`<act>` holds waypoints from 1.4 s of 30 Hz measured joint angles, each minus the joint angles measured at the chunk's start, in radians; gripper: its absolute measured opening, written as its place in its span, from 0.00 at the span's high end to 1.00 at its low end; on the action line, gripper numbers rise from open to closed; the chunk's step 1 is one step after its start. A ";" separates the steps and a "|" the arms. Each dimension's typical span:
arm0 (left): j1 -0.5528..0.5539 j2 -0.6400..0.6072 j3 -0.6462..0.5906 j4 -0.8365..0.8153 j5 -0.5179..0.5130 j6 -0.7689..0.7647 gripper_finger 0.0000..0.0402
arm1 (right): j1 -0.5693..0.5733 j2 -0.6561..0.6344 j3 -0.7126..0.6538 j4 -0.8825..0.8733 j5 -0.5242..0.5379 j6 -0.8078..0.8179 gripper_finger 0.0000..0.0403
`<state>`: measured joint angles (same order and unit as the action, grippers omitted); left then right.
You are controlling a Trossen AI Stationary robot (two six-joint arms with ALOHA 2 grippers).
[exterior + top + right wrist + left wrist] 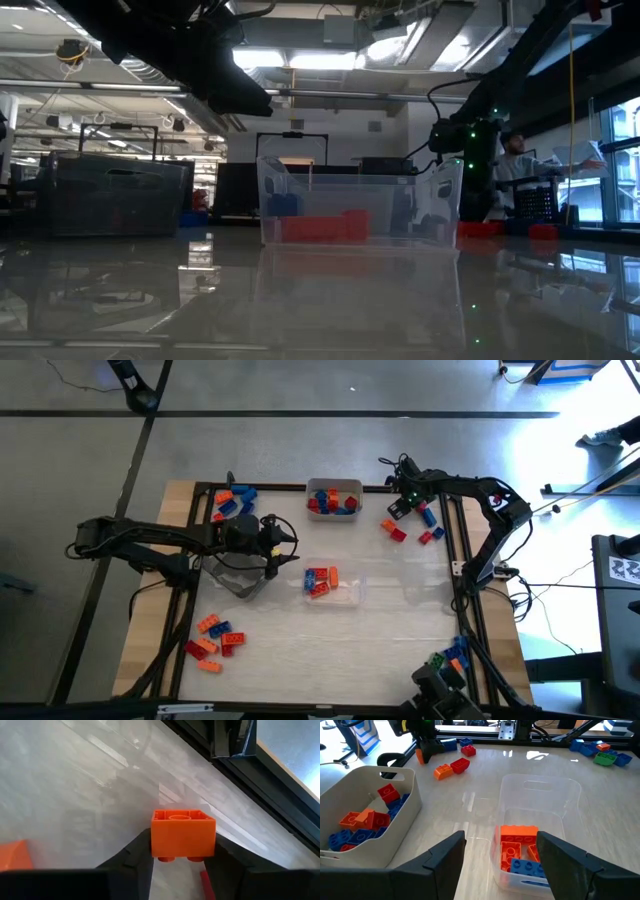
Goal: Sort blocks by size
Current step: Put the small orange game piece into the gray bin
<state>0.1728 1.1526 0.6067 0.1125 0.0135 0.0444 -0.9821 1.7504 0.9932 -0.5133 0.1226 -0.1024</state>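
Tabletop: right gripper (177, 857) clamps a small orange block (183, 833) between its fingers; left gripper (501, 852) open above clear tray (566, 795)

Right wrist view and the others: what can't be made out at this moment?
- Right wrist view: whether the orange block between the right gripper fingers is clamped; its lower part shows between them.
- High view: block sizes in the grey tray are too small to tell.
- Low view: backlit; the clear tray shows only red and blue shapes.
- Left wrist view: left gripper open, fingers cut off at the edge.
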 joint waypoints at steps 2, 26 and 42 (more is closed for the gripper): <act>0.000 0.000 0.000 0.000 0.000 0.000 0.42 | 0.000 -0.001 0.000 -0.001 0.000 0.000 0.65; 0.000 0.000 0.000 0.002 0.000 0.000 0.42 | 0.201 -0.305 0.000 0.109 -0.117 0.017 0.64; 0.000 0.000 0.000 0.004 0.000 -0.003 0.42 | 0.390 -0.306 0.000 0.374 -0.167 0.024 0.64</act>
<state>0.1730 1.1526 0.6067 0.1162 0.0135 0.0410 -0.5918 1.4441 0.9936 -0.1397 -0.0440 -0.0789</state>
